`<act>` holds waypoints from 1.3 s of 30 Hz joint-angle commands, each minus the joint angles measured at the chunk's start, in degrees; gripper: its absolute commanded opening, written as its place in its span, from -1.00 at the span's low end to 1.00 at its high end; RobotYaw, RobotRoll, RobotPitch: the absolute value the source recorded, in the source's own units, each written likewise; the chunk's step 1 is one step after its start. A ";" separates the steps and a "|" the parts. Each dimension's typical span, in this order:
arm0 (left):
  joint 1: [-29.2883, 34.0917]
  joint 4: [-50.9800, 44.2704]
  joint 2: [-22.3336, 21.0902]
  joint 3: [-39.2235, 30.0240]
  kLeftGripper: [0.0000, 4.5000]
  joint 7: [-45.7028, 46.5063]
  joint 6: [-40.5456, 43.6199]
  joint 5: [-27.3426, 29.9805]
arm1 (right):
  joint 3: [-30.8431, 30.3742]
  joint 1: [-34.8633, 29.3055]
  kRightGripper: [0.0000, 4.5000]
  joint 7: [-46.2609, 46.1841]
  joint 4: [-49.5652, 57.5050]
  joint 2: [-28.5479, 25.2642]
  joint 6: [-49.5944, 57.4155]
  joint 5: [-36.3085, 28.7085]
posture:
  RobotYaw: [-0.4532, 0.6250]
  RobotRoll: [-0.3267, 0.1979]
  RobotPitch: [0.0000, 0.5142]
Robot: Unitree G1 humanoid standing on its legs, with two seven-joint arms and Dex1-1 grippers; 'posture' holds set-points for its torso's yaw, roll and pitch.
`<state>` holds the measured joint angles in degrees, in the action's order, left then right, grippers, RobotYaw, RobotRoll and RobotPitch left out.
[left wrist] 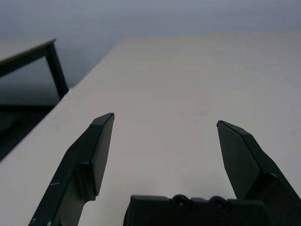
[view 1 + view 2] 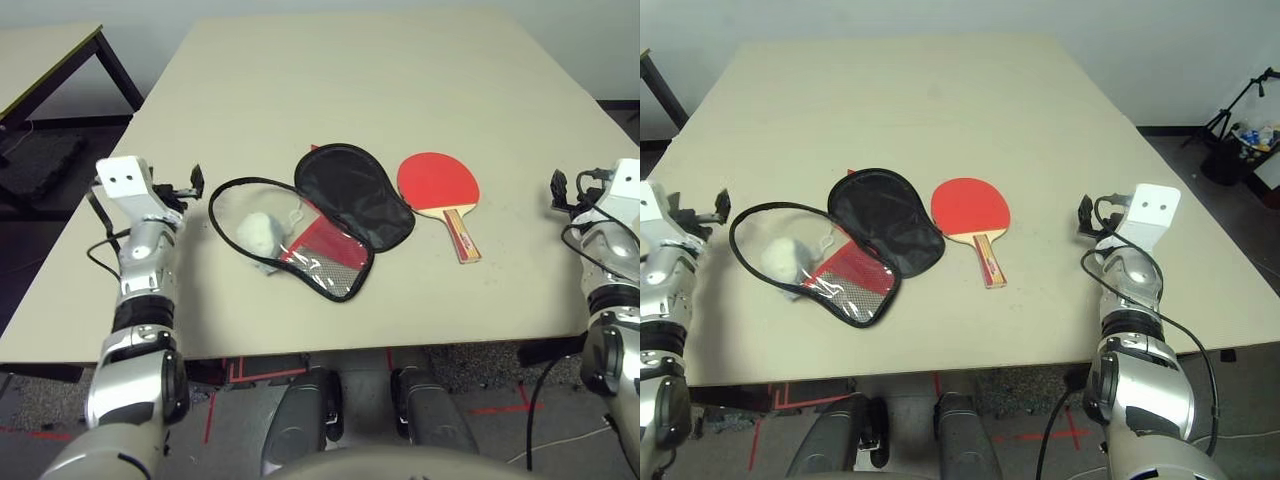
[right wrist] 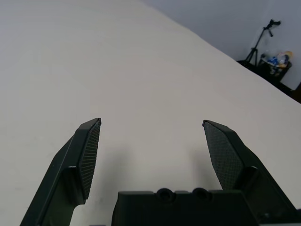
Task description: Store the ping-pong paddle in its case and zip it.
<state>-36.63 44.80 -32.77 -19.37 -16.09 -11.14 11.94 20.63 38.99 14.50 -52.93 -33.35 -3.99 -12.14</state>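
- Nearest the camera in the left eye view, the silver left forearm [image 2: 150,260] and right forearm [image 2: 605,265] reach along either side of the work, so the middle of the table [image 2: 330,70] is free for handling.
- Same view: the case [image 2: 355,195] lies spread open between the arms, its black half against its see-through, mesh and red half. Opened out like that, it probably offers the bat a bed, with the other half as a lid to fold over.
- In the right eye view, the paddle [image 2: 970,207] lies flat just beside the black half, outside the case, red face up. Its handle [image 2: 989,262] points towards the robot, which should suit a grasp by the right arm and a short carry across.
- Same view: the white pom-pom [image 2: 787,260] shows within the rim of the see-through half; whether it lies under or over the sheet, I cannot tell. It may need moving aside before the zip runs.
- In the left wrist view, the left gripper [image 1: 165,118] has its 2 fingers wide apart with nothing between them, a stance that would suit taking the case's edge to steady it.
- In the right wrist view, the right gripper [image 3: 151,120] is likewise spread and empty, wide enough, I judge, to straddle the handle. Storing comes first; zipping must wait.
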 commanded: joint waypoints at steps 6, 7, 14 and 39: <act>-8.17 -4.63 -4.75 1.83 1.00 -12.79 11.61 4.12 | -5.58 -7.37 0.99 3.89 36.77 -2.47 41.75 -4.86 | -0.29 0.25 -0.57; -9.47 -5.62 -4.73 2.74 1.00 -15.07 13.65 4.59 | -6.62 -7.77 0.99 4.35 41.10 -2.96 46.83 -5.52 | -0.29 0.25 -0.58; -15.06 -12.30 -3.38 9.45 1.00 -26.98 25.56 6.28 | -10.82 -7.14 0.99 4.63 56.92 -2.03 68.01 -8.76 | -0.29 0.25 -0.63; -4.57 -25.61 5.96 23.71 1.00 -37.08 35.58 3.33 | -22.97 -3.83 0.99 0.75 61.50 5.76 86.08 -5.76 | -0.31 0.25 -0.60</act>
<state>-41.79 20.22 -27.25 3.84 -53.48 24.54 15.71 -1.19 34.82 15.92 8.61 -28.20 81.17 -18.78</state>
